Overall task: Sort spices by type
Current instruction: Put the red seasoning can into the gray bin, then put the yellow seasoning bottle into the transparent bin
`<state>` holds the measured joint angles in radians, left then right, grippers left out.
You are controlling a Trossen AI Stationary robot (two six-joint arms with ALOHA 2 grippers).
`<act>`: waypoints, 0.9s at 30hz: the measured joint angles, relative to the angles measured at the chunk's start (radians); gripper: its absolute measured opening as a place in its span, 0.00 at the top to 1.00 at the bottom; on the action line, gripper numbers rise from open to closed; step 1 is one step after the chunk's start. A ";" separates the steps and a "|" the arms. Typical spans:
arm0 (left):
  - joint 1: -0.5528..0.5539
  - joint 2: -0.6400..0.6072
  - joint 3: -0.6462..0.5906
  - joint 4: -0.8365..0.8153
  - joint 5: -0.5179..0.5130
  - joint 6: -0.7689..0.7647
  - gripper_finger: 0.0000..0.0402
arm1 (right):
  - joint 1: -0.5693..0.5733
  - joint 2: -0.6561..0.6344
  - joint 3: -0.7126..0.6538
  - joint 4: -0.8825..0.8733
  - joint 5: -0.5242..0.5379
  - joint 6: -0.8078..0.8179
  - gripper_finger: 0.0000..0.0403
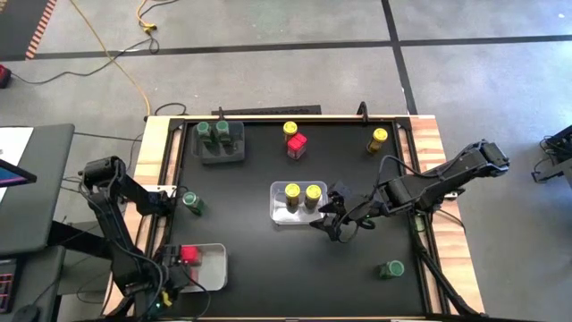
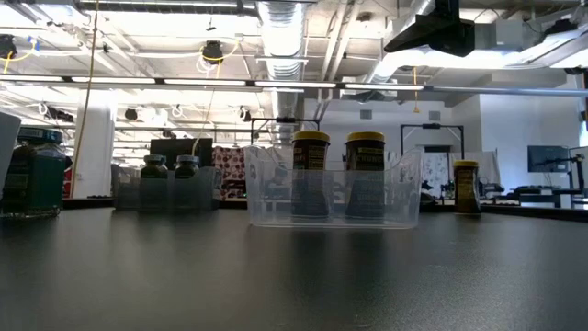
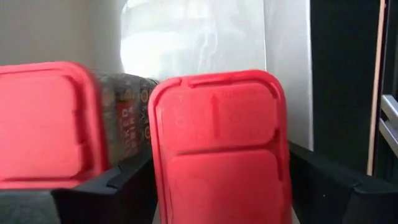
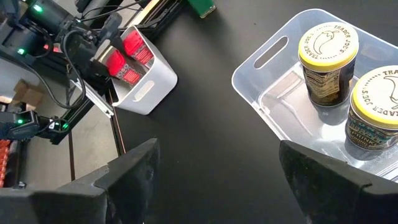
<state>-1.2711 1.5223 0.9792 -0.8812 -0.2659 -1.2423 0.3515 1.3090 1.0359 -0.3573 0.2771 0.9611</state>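
A red-topped spice jar is pinched between the fingers of the left gripper over the white bin at the table's seven o'clock corner; a second red-topped jar is seen just beside it in the left wrist view, apparently inside the same bin, though the close view leaves that uncertain. Two yellow-lidded jars are stood upright in the clear bin near the table's centre, and the right gripper, its fingers spread and empty, is held just beside that bin toward three o'clock. Two green-lidded jars are kept in the grey bin at eleven o'clock. Loose on the black table are a yellow-lidded jar touching a red-topped jar at twelve o'clock, another yellow-lidded jar at one o'clock, a green-lidded jar at nine o'clock and a green-lidded one at five o'clock.
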 joint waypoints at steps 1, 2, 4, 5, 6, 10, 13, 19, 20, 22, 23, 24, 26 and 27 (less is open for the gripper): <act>0.000 0.000 0.011 -0.011 0.001 0.000 0.28 | 0.000 0.000 0.000 0.000 0.000 0.000 0.11; 0.000 0.000 0.021 -0.018 0.001 -0.001 0.29 | 0.000 0.000 0.000 0.000 0.000 0.000 0.11; 0.000 0.000 0.041 -0.029 0.001 -0.014 0.29 | 0.000 0.000 0.000 0.000 0.000 0.000 0.11; 0.000 0.000 0.049 -0.035 0.000 -0.019 0.29 | 0.000 0.000 0.000 0.000 0.000 0.000 0.11; 0.000 0.000 0.059 -0.043 0.000 -0.025 0.29 | 0.000 0.000 0.000 0.000 0.000 0.000 0.11; 0.000 0.000 0.101 -0.073 -0.001 -0.043 0.29 | 0.000 0.000 0.000 0.000 0.000 0.000 0.11; 0.000 0.000 0.133 -0.113 0.000 -0.045 0.29 | 0.000 0.000 0.000 0.000 0.000 0.000 0.11; 0.000 0.000 0.218 -0.254 -0.001 -0.064 0.29 | 0.000 0.000 0.000 -0.001 0.000 0.000 0.11; 0.000 0.000 0.235 -0.282 -0.001 -0.064 0.29 | 0.000 0.000 0.000 -0.001 0.000 0.000 0.11; 0.000 0.000 0.273 -0.346 0.000 -0.064 0.29 | 0.000 0.000 0.000 -0.001 0.000 0.000 0.11; 0.000 0.000 0.293 -0.378 -0.001 -0.064 0.29 | 0.000 0.000 0.000 -0.001 0.000 0.000 0.11; 0.000 0.000 0.316 -0.416 -0.001 -0.064 0.29 | 0.000 0.000 0.000 -0.001 0.000 0.000 0.11; 0.002 0.000 0.363 -0.496 -0.001 -0.064 0.29 | 0.000 0.000 0.000 -0.001 0.000 0.000 0.11; 0.006 0.000 0.390 -0.540 -0.001 -0.064 0.29 | 0.000 0.000 0.000 -0.001 0.000 0.000 0.11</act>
<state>-1.2649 1.5223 1.3695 -1.4209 -0.2672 -1.3064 0.3515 1.3090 1.0359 -0.3580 0.2771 0.9611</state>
